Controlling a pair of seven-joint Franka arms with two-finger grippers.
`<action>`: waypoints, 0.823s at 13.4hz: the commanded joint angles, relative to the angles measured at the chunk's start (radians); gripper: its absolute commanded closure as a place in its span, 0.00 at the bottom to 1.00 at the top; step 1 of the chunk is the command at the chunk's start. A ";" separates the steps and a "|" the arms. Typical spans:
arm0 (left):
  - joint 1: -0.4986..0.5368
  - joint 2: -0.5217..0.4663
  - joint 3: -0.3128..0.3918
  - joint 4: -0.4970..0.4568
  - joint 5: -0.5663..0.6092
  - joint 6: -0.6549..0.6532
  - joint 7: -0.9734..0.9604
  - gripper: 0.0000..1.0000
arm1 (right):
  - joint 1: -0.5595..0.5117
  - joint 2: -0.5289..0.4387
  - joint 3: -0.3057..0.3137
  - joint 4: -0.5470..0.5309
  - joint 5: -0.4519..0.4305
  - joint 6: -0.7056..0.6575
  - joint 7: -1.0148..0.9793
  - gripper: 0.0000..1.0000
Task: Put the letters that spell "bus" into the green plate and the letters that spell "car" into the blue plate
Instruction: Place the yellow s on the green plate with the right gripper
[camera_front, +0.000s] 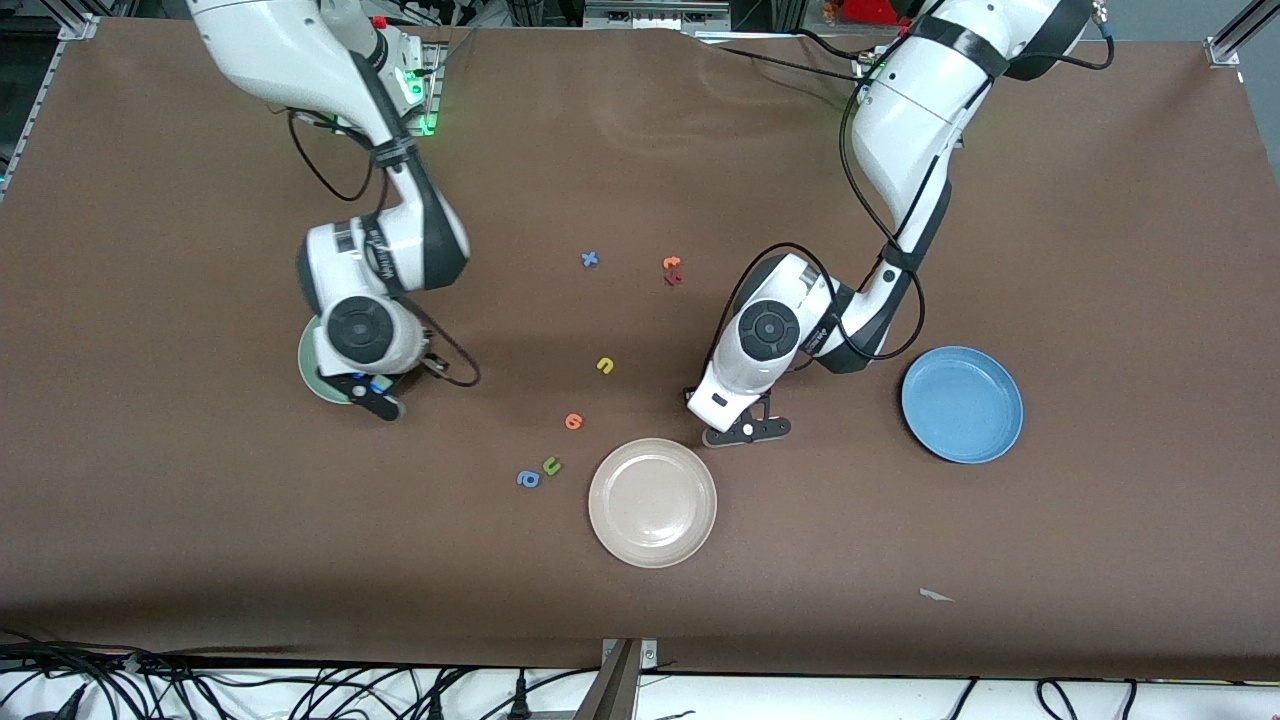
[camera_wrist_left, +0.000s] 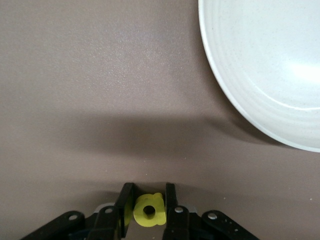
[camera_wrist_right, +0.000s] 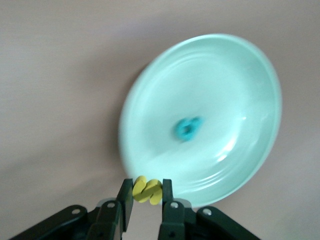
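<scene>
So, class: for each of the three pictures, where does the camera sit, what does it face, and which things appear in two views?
Front view: high across the table, facing both arms.
Left wrist view: on the left arm, looking down; left gripper holds the yellow a beside the beige plate, also seen in front.
Right wrist view: right gripper holds the yellow s over the green plate, teal b inside.

Three plates, two grippers — ten toy letters in view.

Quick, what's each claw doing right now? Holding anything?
Left gripper: closed on a yellow a, beside the beige plate.
Right gripper: closed on a yellow s, over the green plate.
</scene>
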 joint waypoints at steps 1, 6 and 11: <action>-0.018 -0.008 0.009 -0.026 0.028 0.008 -0.040 0.71 | 0.009 -0.067 -0.065 -0.144 -0.010 0.031 -0.160 0.78; -0.017 -0.011 0.009 -0.026 0.028 0.007 -0.041 0.74 | 0.023 -0.064 -0.036 -0.094 0.005 0.022 -0.072 0.06; -0.011 -0.022 0.008 -0.015 0.027 -0.007 -0.038 0.79 | 0.059 0.040 0.105 0.127 0.178 0.037 0.392 0.12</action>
